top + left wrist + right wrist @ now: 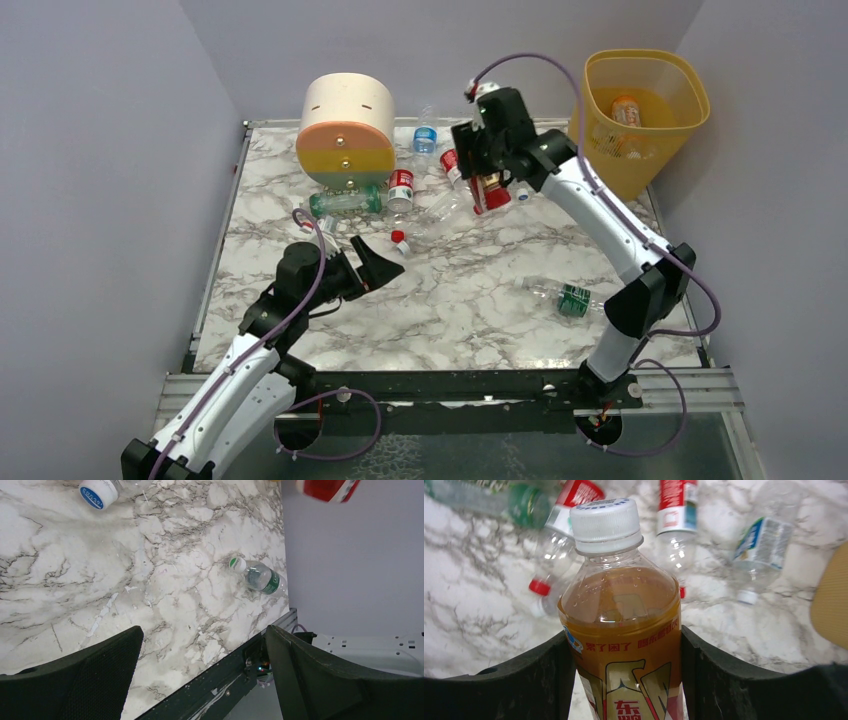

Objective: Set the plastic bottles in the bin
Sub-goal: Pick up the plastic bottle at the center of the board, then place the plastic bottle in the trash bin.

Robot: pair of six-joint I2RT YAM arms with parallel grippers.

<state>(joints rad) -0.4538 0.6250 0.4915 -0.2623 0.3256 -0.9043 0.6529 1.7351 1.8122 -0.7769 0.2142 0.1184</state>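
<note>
My right gripper [624,642] is shut on an orange drink bottle [624,615] with a white cap and a red-and-gold label. It holds the bottle above the back of the table [490,190], left of the yellow-orange bin [640,150]. Another orange bottle [626,108] lies inside the bin. Several plastic bottles lie below the held one: a green one [345,203], red-labelled ones [401,185] and a blue-labelled one [425,135]. A green-labelled bottle [565,297] lies alone at the right front. My left gripper [385,262] stands open and empty over the table's left middle.
A round cream, orange, yellow and green drawer unit [347,130] stands at the back left, with bottles against its base. The left wrist view shows the green-labelled bottle [260,576] near the table's dark front rail [220,690]. Grey walls close in on both sides.
</note>
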